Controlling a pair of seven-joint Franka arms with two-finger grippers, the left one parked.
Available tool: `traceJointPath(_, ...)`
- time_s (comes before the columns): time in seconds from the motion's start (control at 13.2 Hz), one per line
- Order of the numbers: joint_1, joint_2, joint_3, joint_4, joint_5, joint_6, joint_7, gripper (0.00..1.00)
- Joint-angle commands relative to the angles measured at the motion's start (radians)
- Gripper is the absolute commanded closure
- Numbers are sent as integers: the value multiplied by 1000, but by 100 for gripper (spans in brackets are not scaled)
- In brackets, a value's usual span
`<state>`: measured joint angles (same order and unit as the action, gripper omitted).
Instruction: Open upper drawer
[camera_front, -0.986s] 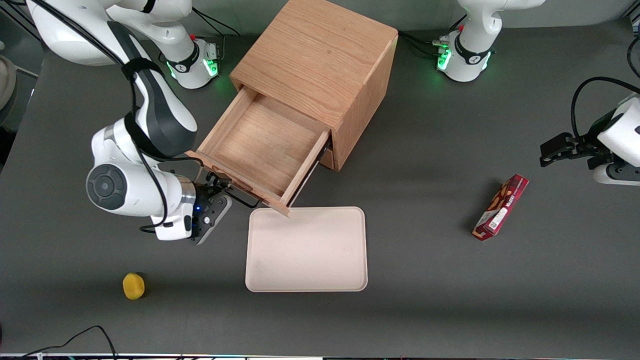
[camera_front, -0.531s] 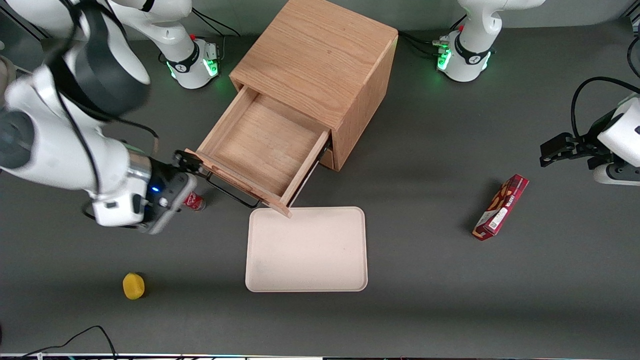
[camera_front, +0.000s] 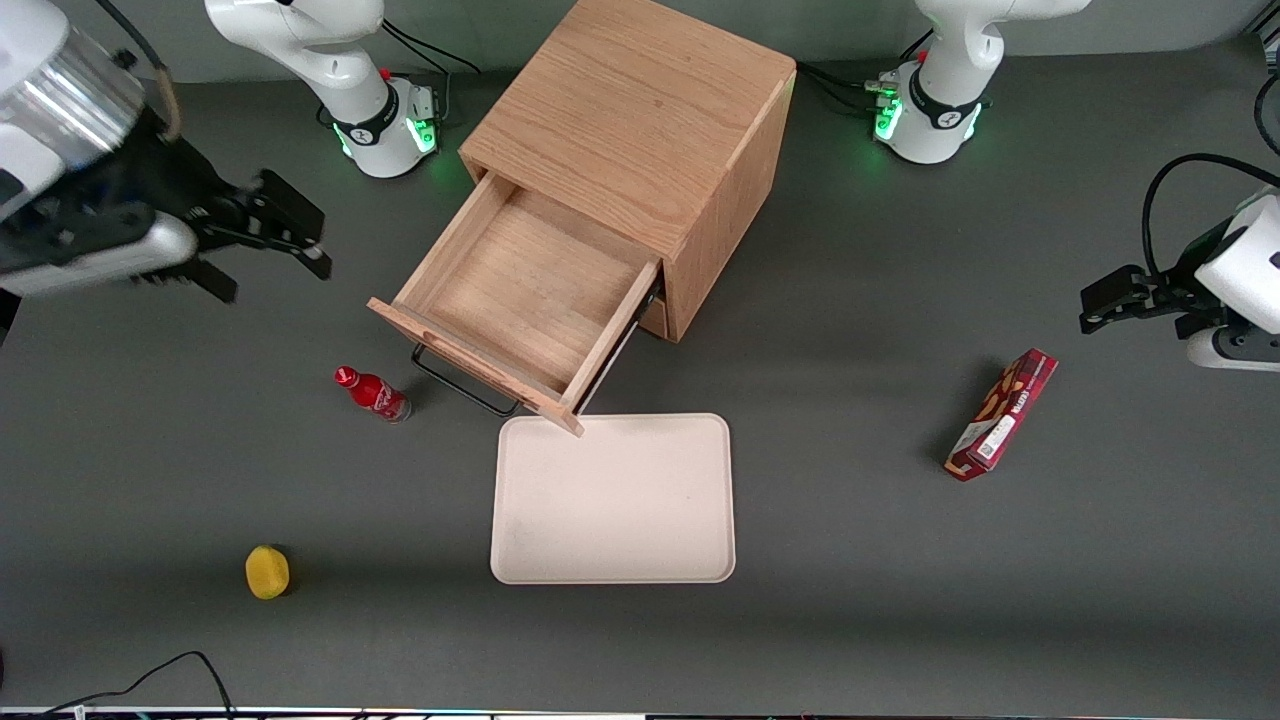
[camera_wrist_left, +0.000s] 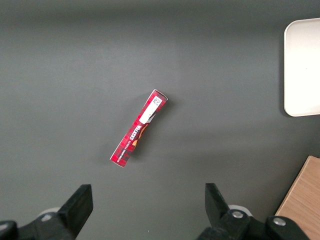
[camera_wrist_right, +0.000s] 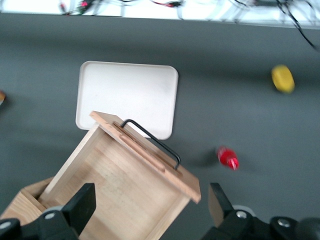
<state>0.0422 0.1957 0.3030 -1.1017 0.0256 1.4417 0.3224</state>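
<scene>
**Q:** Where is the upper drawer, and how does it stand?

**A:** The upper drawer (camera_front: 520, 295) is pulled well out of the cube-shaped wooden cabinet (camera_front: 640, 120), which sits on the dark grey table (camera_front: 900, 600). Its plain wood interior is open to view with nothing lying in it. A long black wire handle (camera_front: 465, 385) runs along its front panel, and the corner of that panel reaches over the edge of a pale tray (camera_front: 613, 498) that lies flat on the table, nearer the front camera than the cabinet.

**Q:** And the gripper?

**A:** The gripper (camera_front: 270, 255) hangs in the air, well apart from the drawer and toward the working arm's end of the table. Its two black fingers (camera_front: 290, 210) are spread wide and hold nothing. In the right wrist view the fingers (camera_wrist_right: 82, 205) frame the drawer (camera_wrist_right: 125, 185) from above, with the handle (camera_wrist_right: 152, 142) and the tray (camera_wrist_right: 127, 97) both in sight.

**Q:** What else is on the table?

**A:** A small red bottle (camera_front: 372, 393) stands near the handle (it also shows in the wrist view (camera_wrist_right: 227, 157), just beside the drawer front). A small yellow object (camera_front: 267, 571) lies nearer the front camera, well apart from the bottle. Toward the parked arm's end lies a long red box (camera_front: 1002, 414), flat on the table and well away from the tray.
</scene>
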Motion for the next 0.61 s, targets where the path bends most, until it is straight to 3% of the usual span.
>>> traceJointPath(0.0,1,-36,-117,-35,-6,-90,63,0)
traceJointPath(0.23,-1,-24,-234,-66,-13,-181,47,0)
traceJointPath(0.53,-2,-103,-262,-309,-3,-75,47,0)
